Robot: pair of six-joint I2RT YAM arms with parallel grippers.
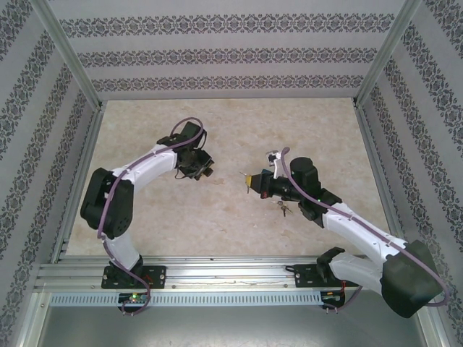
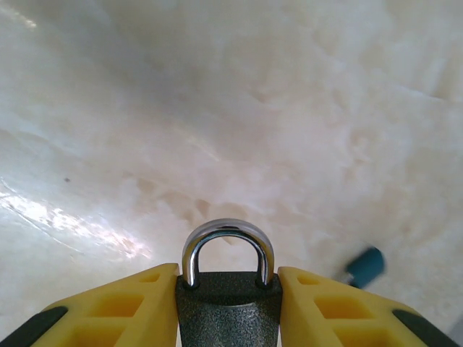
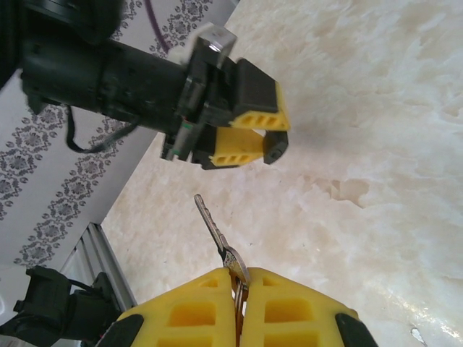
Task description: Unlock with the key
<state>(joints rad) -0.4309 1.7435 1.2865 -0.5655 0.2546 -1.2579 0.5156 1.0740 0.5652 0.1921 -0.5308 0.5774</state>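
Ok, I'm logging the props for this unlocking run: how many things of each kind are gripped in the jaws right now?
padlock: 1
key: 1
Total: 2

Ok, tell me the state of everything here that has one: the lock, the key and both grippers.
Padlock: shackle down in the body, looks locked.
Key: not in the lock, blade sticking out in open air.
Left gripper: shut on the padlock.
Right gripper: shut on the key.
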